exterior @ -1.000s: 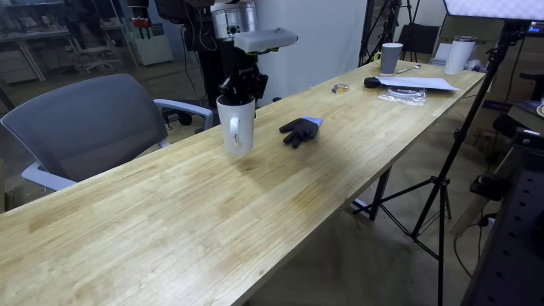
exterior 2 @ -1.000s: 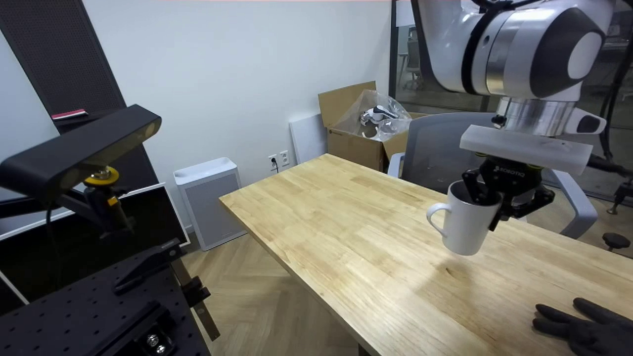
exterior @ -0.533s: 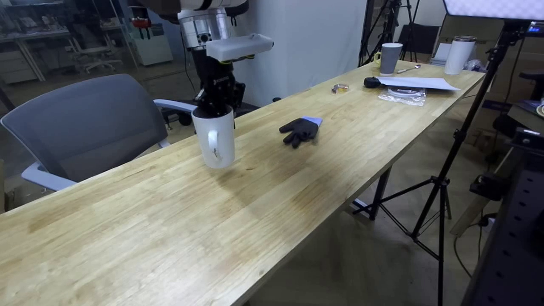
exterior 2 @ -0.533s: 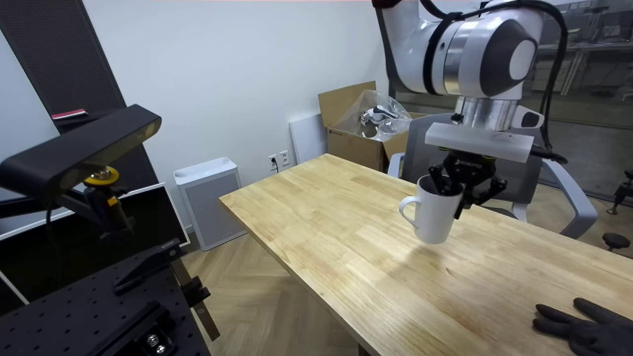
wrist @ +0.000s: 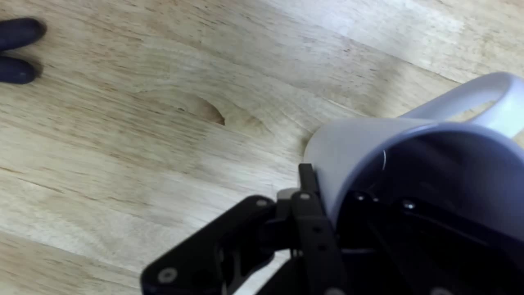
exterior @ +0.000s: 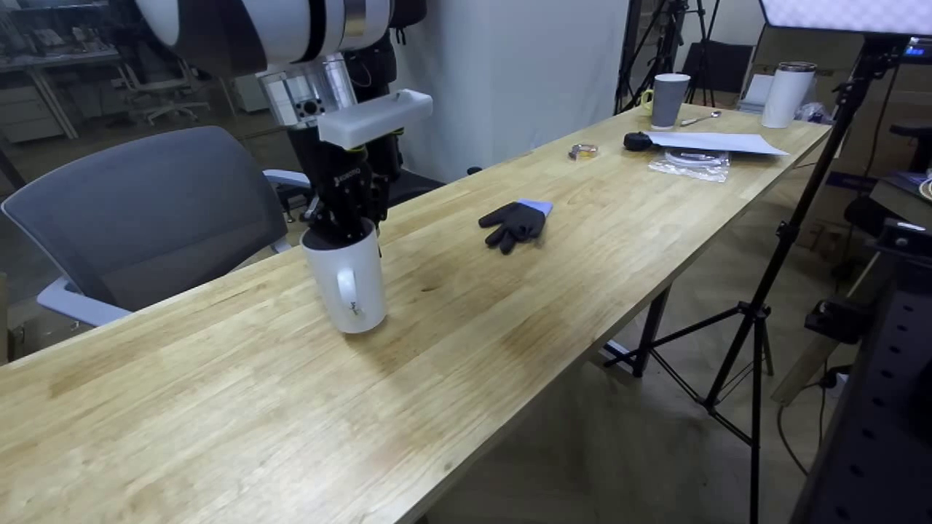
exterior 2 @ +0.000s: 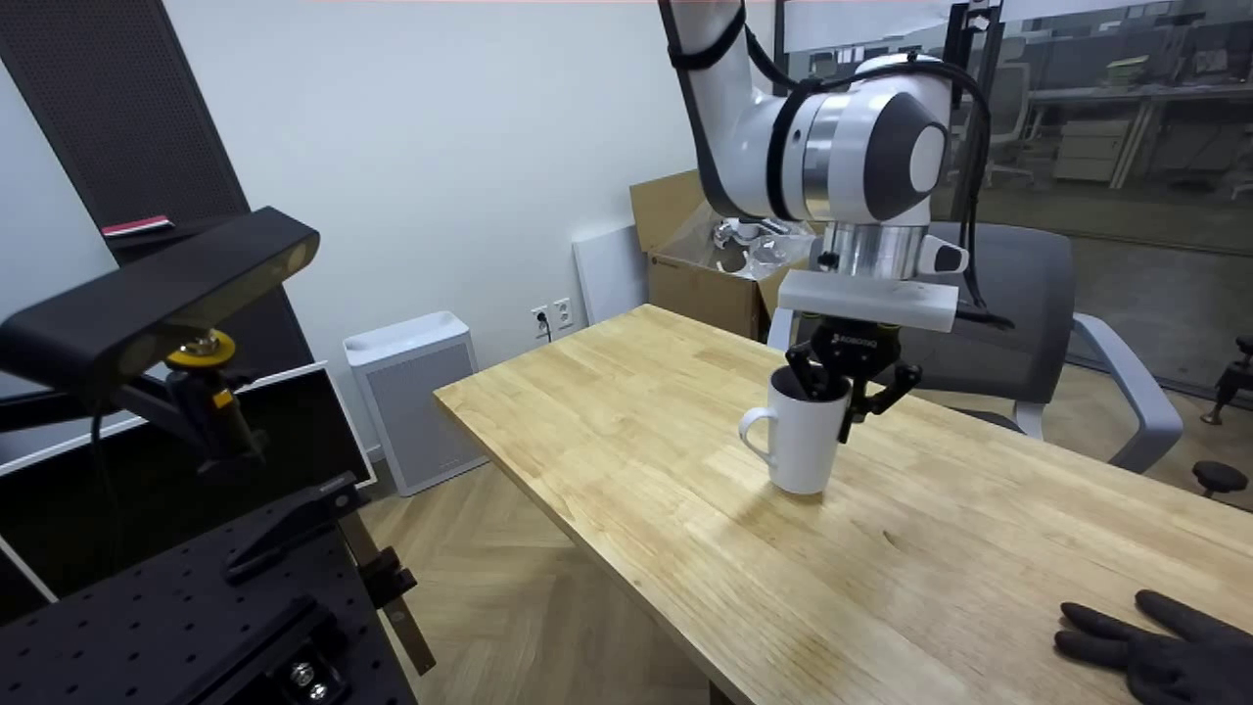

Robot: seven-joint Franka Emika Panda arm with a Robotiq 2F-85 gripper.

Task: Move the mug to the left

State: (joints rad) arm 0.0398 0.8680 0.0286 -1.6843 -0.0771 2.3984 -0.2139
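Observation:
The white mug is held nearly upright at the table, leaning slightly. It also shows in an exterior view, with its loop handle on the left, and in the wrist view at the right. My gripper is shut on the mug's wall. One finger is inside the dark mouth and one lies against the outside, as seen in an exterior view and the wrist view. The mug's base is at or very close to the table top; I cannot tell whether it touches. The inner fingertip is mostly hidden in the dark interior.
A dark glove lies on the wooden table, also at the lower right in an exterior view. A grey cup, a white tumbler and paper stand farther back. An office chair is beside the table.
My gripper has carried the mug to the left in both exterior views and lowered it toward the table. The mug's base is now closer to its shadow. The glove has not moved.

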